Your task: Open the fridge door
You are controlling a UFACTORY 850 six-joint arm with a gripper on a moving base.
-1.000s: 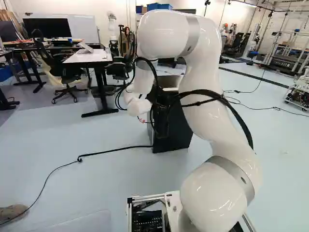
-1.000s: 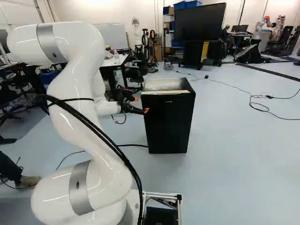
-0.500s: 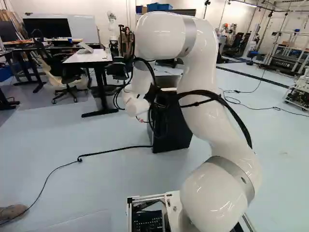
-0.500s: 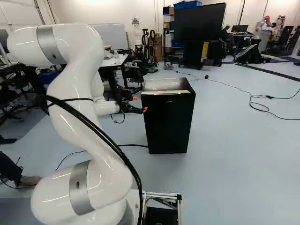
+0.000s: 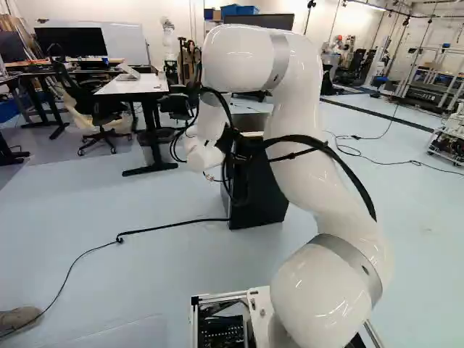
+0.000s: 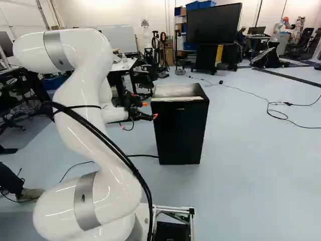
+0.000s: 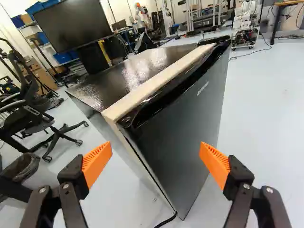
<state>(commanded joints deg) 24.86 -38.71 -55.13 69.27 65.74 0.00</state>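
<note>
end effector (image 6: 150, 110): spread wide, orange pads (image 7: 97, 162) well apart | fridge (image 7: 137, 71): ahead of it, upright | door (image 7: 185, 128): closed

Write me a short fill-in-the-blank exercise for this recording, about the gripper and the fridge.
The gripper is ____, its fingers wide apart.
The colour of its finger pads is ____.
In the right base view, the gripper is on the ____ side of the fridge.
The fridge door is ____, lying along the fridge's front.

Missing words, in order: open; orange; left; closed.
</note>
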